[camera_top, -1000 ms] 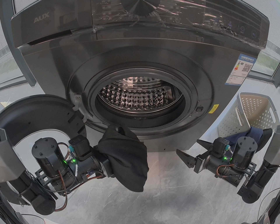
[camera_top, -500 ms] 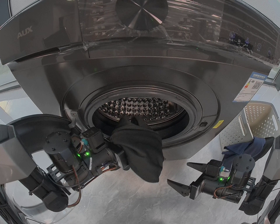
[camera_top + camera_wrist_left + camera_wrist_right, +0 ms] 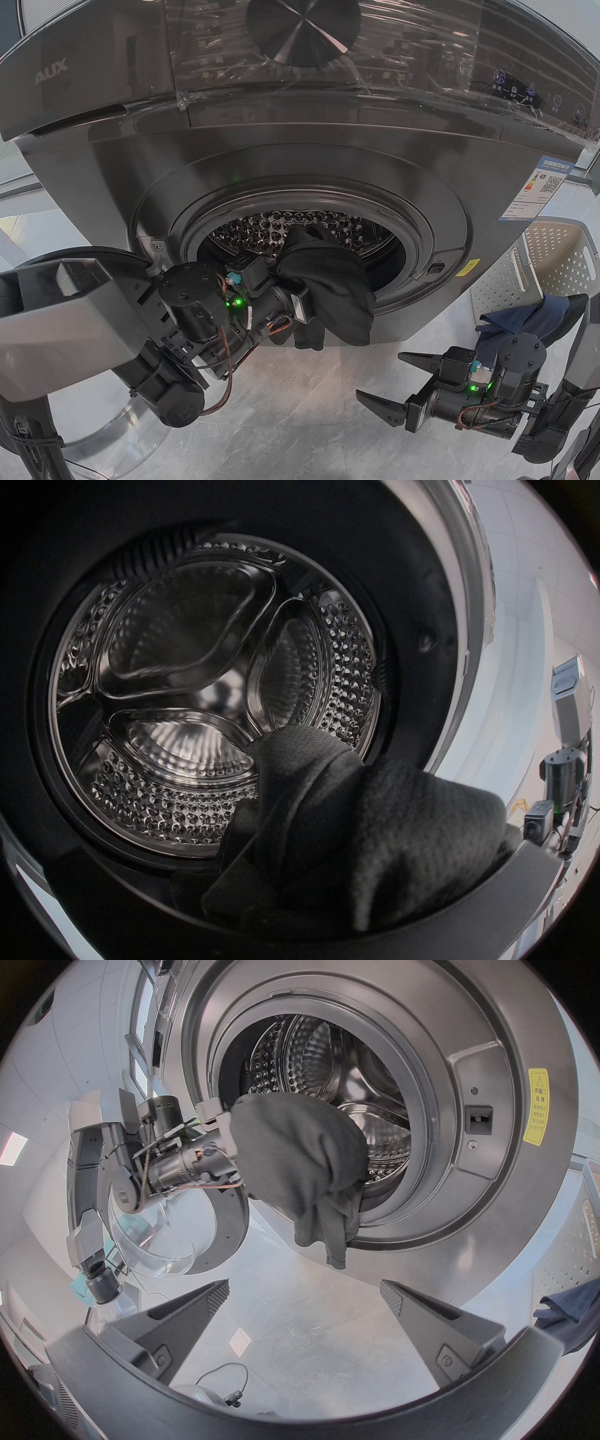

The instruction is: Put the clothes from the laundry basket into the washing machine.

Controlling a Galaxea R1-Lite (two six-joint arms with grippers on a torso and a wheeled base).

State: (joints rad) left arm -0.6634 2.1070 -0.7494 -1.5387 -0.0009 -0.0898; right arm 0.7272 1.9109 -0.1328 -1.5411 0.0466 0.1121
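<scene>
Forward has gone the left arm since half a second ago, carrying the black garment (image 3: 331,287) from the lip of the port into its mouth. Cloth buries the left jaws, so I cannot tell whether they pinch it or merely wear it draped. Just ahead of them lies the drum (image 3: 187,686) of the washing machine (image 3: 312,144). Below them a tail of the garment hangs outside over the door rim (image 3: 406,294). To do this step well, I judge the arm should drive deeper, past the rim, before letting go, or that tail may drag the whole piece out onto the floor (image 3: 312,425). The right jaws hang spread and empty, low and well apart from the left ones, with the laundry basket (image 3: 556,250) and a blue garment (image 3: 531,319) beyond their wrist. What else the basket holds is cut off from sight.
</scene>
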